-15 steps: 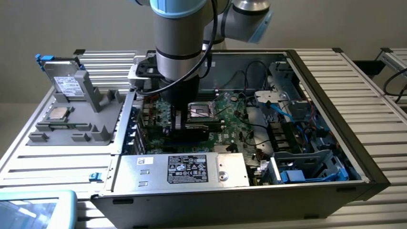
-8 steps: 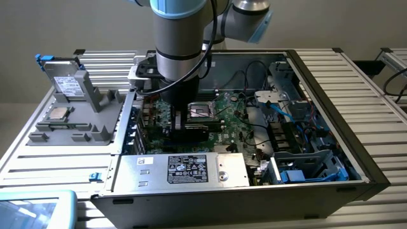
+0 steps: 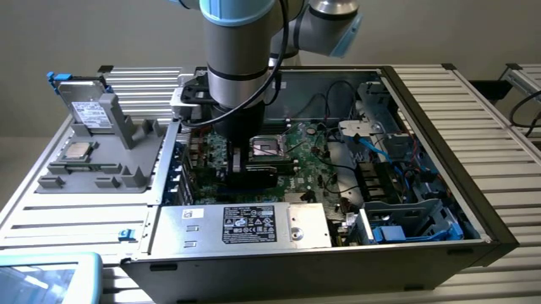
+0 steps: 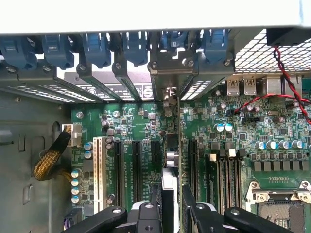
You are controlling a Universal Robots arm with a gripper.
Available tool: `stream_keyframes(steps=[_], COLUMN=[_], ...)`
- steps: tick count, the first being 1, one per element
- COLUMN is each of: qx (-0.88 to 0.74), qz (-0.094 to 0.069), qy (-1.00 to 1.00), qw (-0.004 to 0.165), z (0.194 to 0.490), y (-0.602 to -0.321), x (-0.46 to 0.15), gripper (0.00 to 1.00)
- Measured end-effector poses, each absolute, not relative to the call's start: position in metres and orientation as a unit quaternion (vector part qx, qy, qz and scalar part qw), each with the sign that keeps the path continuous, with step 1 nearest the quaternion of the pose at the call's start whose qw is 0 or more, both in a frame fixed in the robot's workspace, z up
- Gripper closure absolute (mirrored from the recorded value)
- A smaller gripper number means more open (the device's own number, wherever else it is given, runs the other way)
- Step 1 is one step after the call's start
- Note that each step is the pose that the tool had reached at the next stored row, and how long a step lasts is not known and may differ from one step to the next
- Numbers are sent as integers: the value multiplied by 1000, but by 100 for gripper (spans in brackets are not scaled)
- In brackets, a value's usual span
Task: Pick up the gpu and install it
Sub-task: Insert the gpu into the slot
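In the wrist view the gpu [image 4: 171, 160] stands on edge over the green motherboard [image 4: 131, 126]. Its silver bracket end reaches the rear slot openings of the case. My gripper [image 4: 171, 206] is shut on the card, with one black finger [image 4: 146, 213] on each side of it. Black expansion slots [image 4: 119, 170] run parallel beside the card. I cannot tell whether the card sits fully in its slot. In the exterior view the gripper [image 3: 241, 166] is down inside the open computer case [image 3: 439, 158], with the dark gpu [image 3: 258, 177] below it near the processor socket [image 3: 268, 147].
The silver power supply [image 3: 253, 225] fills the case's near side. Blue cables [image 3: 381, 145] and a drive cage [image 3: 406, 221] are at the exterior view's right. A grey fixture [image 3: 101, 158] outside the case holds a processor chip [image 3: 78, 150]. A yellow braided cable [image 4: 48, 158] and a red wire [image 4: 286, 82] flank the board.
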State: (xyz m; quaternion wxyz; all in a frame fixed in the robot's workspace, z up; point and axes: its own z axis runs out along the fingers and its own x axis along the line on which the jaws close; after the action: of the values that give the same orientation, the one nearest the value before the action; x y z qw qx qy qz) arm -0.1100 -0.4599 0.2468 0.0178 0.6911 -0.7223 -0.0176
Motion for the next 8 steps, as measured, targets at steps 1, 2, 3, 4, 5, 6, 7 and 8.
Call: stream_keyframes(steps=[1,2,3,4,5,6,7,8], qx=[691,691,691,691,691,691,691,691], qz=[-18,-18,-18,-18,-18,-18,-18,-18], qy=[-722,-722,-722,-722,-722,-722,-722,-722], qw=[18,18,18,18,18,18,18,18], z=[247,247,247,247,247,247,247,247], y=[-460,-460,-460,-460,-460,-460,-460,-460], x=[-110,-110,-110,-110,-110,-110,-110,-110], gripper=[73,73,73,73,73,73,73,73])
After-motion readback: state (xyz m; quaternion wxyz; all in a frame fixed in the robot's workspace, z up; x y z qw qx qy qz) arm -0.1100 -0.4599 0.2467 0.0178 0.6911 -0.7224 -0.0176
